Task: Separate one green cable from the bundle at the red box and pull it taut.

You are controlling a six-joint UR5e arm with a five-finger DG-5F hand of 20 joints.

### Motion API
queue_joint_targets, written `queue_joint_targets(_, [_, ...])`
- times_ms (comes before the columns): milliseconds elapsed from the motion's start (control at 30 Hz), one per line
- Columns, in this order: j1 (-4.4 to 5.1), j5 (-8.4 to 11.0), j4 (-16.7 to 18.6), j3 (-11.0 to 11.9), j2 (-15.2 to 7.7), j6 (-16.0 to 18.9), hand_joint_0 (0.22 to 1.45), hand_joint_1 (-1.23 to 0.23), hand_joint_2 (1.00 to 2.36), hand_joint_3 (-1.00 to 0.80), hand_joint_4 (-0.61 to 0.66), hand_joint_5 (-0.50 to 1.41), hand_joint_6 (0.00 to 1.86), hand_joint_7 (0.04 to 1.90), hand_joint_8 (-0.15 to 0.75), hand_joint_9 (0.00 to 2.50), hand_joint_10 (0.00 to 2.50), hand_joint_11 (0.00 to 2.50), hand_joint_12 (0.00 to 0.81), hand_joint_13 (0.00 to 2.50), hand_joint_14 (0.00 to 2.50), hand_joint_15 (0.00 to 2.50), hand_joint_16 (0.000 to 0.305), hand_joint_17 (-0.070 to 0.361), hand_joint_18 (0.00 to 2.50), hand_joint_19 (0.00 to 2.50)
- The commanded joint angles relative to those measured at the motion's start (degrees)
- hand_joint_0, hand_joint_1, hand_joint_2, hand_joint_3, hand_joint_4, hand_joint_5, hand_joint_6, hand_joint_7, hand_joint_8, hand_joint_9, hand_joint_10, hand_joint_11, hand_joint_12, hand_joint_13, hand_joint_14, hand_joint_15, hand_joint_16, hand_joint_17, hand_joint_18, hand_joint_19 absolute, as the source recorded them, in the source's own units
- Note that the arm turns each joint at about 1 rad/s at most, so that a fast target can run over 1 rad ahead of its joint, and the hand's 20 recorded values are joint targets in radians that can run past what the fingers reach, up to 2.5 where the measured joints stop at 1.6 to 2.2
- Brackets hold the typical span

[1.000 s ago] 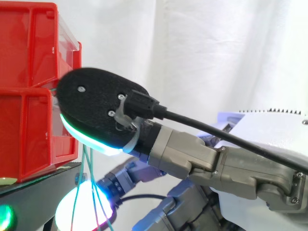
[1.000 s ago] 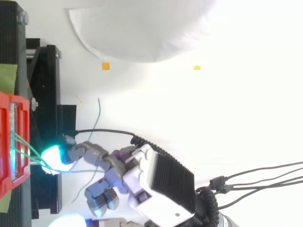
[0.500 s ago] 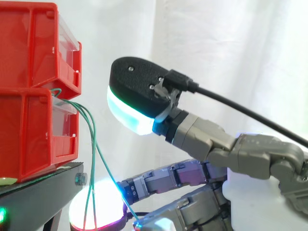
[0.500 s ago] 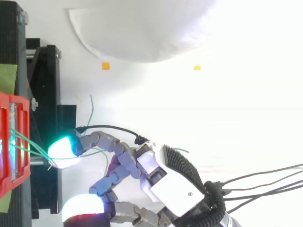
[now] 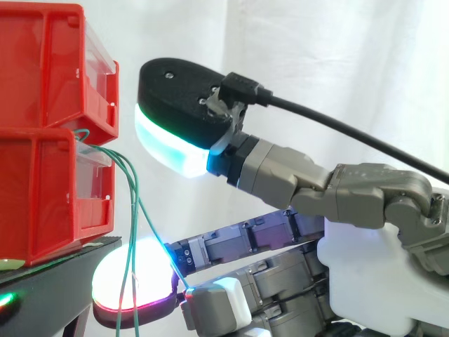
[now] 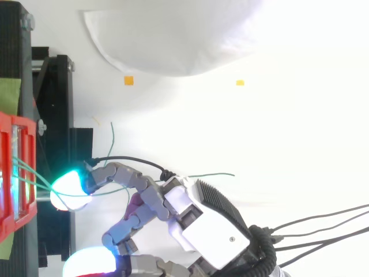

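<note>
a white curtain (image 5: 330, 49) hangs behind stacked red bins (image 5: 42, 70) on a black stand (image 5: 59, 265). a bundle of thin green cables (image 5: 130, 175) loops out of the lower bin's front and droops past the stand's edge. one green cable (image 5: 160, 239) leaves the bundle and runs in a straight slanted line down to the robot hand (image 5: 365, 295), which grasps it with a bent grey finger behind a white-and-red glowing pad (image 5: 133, 277). seen from above, its free end (image 6: 210, 175) trails past the palm. another finger, tipped cyan-white, reaches toward the bins above the cables.
</note>
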Motion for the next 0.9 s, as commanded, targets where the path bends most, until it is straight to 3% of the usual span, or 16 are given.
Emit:
queue_joint_targets(0, [0.0, 0.57, -1.0, 0.0, 0.0, 3.1, 0.51, -0.7, 1.0, -0.5, 0.28, -0.15, 0.5, 0.87, 0.317, 1.39, 0.02, 1.45, 0.361, 1.44, 0.0, 1.55, 0.055, 0.124, 1.01, 1.09])
queue_joint_targets(200, [0.0, 0.57, -2.6, 0.0, 0.0, 6.6, 0.54, -0.83, 1.0, -0.5, 0.34, -0.11, 0.5, 0.99, 0.316, 1.38, 0.02, 1.48, 0.359, 1.43, 0.0, 1.56, 0.051, 0.114, 0.99, 1.1])
queue_joint_targets(367, [0.0, 0.66, -3.5, 0.0, 0.0, 8.1, 0.55, -0.92, 1.0, -0.5, 0.28, -0.06, 0.5, 1.28, 0.325, 1.44, 0.02, 1.52, 0.365, 1.44, 0.01, 1.58, 0.05, 0.113, 1.0, 1.09])
queue_joint_targets(500, [-0.09, 0.66, -4.1, 0.0, 0.0, 9.4, 0.55, -0.94, 1.0, -0.5, 0.25, -0.03, 0.51, 1.35, 0.319, 1.54, 0.02, 1.55, 0.367, 1.48, 0.01, 1.59, 0.049, 0.11, 1.03, 1.08])
queue_joint_targets(700, [-0.09, 0.66, -5.0, 0.0, 0.0, 10.8, 0.48, -0.75, 1.0, -0.5, 0.2, 0.03, 0.5, 1.33, 0.311, 1.75, 0.02, 1.54, 0.388, 1.58, 0.01, 1.59, 0.054, 0.121, 1.15, 1.1])
queue_joint_targets(733, [-0.09, 0.66, -5.2, 0.0, 0.0, 10.9, 0.46, -0.64, 1.0, -0.5, 0.19, 0.04, 0.5, 1.31, 0.315, 1.81, 0.02, 1.52, 0.407, 1.62, 0.0, 1.59, 0.058, 0.13, 1.19, 1.08])
queue_joint_targets(867, [-0.18, 0.66, -5.7, 0.0, 0.0, 11.0, 0.45, -0.46, 1.0, -0.5, 0.16, 0.07, 0.5, 1.29, 0.299, 1.95, 0.03, 1.5, 0.406, 1.71, 0.0, 1.58, 0.06, 0.135, 1.27, 1.07])
